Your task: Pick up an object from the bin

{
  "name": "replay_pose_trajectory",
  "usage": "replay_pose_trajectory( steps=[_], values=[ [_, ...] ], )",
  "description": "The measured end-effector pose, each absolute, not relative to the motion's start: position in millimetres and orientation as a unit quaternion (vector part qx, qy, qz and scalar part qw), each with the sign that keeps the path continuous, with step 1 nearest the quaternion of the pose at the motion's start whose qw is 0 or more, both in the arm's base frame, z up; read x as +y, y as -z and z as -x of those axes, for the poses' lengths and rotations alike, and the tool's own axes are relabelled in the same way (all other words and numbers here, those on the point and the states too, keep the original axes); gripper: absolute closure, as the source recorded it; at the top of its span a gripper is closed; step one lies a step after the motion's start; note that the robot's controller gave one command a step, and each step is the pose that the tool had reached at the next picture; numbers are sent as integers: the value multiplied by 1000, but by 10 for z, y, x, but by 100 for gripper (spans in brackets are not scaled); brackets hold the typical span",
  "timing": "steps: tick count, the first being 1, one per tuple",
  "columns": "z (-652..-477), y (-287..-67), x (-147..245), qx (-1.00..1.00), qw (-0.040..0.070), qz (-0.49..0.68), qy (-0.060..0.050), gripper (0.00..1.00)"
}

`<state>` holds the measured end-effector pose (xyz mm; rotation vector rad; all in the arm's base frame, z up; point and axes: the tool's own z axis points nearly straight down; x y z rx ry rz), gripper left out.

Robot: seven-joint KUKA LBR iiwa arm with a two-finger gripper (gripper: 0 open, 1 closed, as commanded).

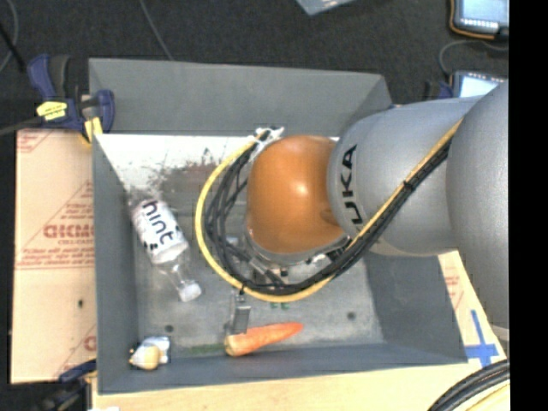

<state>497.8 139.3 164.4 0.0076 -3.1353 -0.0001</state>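
Poking out from under my wrist, my claw (239,317) is hanging low in the near half of the bin. I am not managing to tell whether it is released or clenched, since only a dark sliver of it is showing. My arm (428,187), grey and bulky, is reaching in from the right and covering much of the bin's right side. Under it the grey metal bin (240,101) is sitting with its floor showing pale scuffs along the far wall. My orange cover (287,195) is bulging over the middle of the bin. My cables (205,229), black ones with a yellow one, are looping round its left and near sides. Left of all that, a clear plastic bottle (161,238) is lying on its side on the floor, well apart from my claw. Its white label is reading "hint" and its white cap is pointing toward the near wall. An orange carrot (261,337) is lying along the near wall, its thick end pointing left and its thin end pointing right. My claw is hanging just over that thick end, so close that I am unable to tell whether the two are touching. A small pale lump (150,354), yellowish and white, is resting in the near left corner, and I am failing to make out what it is.
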Motion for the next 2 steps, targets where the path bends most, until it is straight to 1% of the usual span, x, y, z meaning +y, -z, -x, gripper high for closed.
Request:
replay_pose_trajectory(
  steps=[1, 2],
  values=[
    [-4994, -1687, 1387, -1000, -1, -1, 1, 0],
    [-4991, -1259, 1044, -999, -2, -34, 1, 0]
  ],
)
